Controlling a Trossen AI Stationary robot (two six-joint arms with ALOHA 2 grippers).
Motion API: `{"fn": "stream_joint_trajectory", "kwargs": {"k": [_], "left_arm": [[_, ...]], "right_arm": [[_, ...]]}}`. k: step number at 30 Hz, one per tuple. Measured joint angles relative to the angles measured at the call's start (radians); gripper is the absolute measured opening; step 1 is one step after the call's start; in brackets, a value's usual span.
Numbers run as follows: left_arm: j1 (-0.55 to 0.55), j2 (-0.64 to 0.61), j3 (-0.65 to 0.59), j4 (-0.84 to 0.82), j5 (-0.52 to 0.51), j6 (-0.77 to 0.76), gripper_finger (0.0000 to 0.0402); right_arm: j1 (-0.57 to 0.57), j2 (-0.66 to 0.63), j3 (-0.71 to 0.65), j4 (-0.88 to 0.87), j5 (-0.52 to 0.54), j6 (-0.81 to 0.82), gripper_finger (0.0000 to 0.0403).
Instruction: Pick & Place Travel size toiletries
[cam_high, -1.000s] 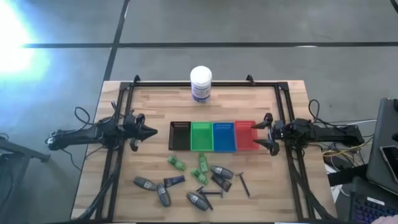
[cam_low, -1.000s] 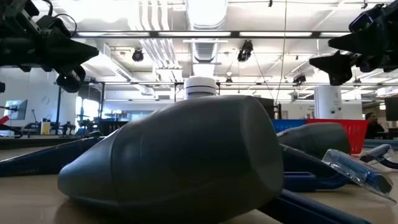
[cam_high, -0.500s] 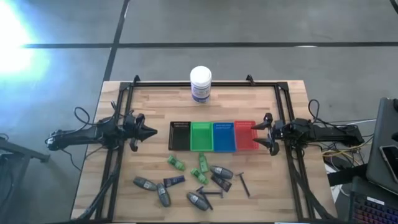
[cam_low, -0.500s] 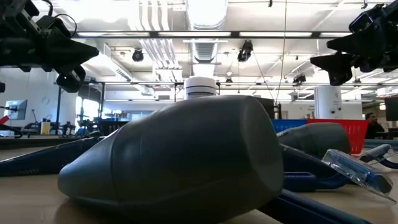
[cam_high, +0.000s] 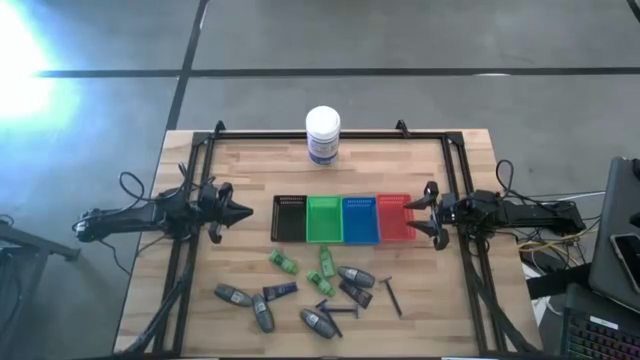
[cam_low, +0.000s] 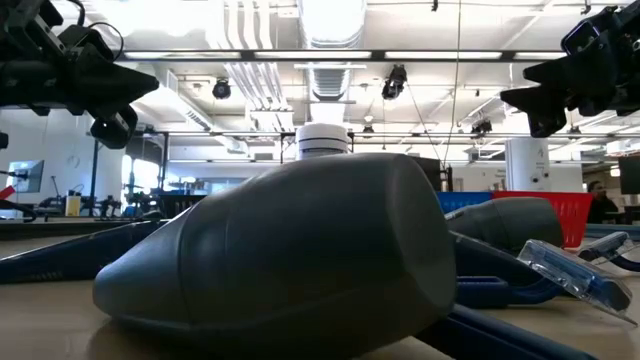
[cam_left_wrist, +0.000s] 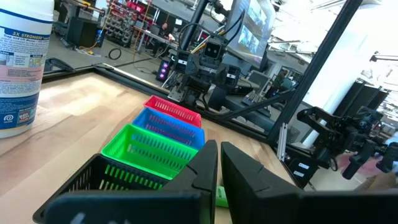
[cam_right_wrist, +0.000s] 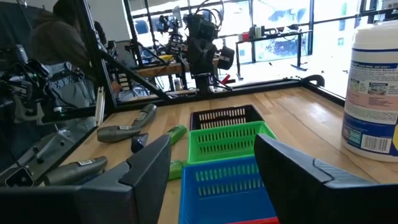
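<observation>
While small green packets, grey oval bottles and dark tubes (cam_high: 310, 292) lie scattered on the wooden table (cam_high: 250, 170), both arms hover. Left gripper (cam_high: 243, 212) is closed and empty beside the black tray (cam_high: 288, 218); right gripper (cam_high: 415, 216) stands parted, empty, by the red tray (cam_high: 394, 218).

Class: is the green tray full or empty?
Empty. The green tray shows only bare green floor from above; toiletries lie on the table.

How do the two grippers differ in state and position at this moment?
The left gripper has its fingers shut; the right gripper has its fingers apart. The left gripper sits beside the black tray, the right gripper beside the red tray. Both hold nothing.
</observation>
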Motion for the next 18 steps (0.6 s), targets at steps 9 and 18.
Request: {"fn": "stream_joint_trajectory", "kwargs": {"k": [9, 18], "left_arm": [[0.0, 0.0, 0.0, 0.0, 0.0, 0.0, 0.0026], [0.0, 0.0, 0.0, 0.0, 0.0, 0.0, 0.0026]], "right_arm": [[0.0, 0.0, 0.0, 0.0, 0.0, 0.001, 0.0244], [-0.002, 0.0, 0.0, 0.01, 0.06, -0.623, 0.0276]]}}
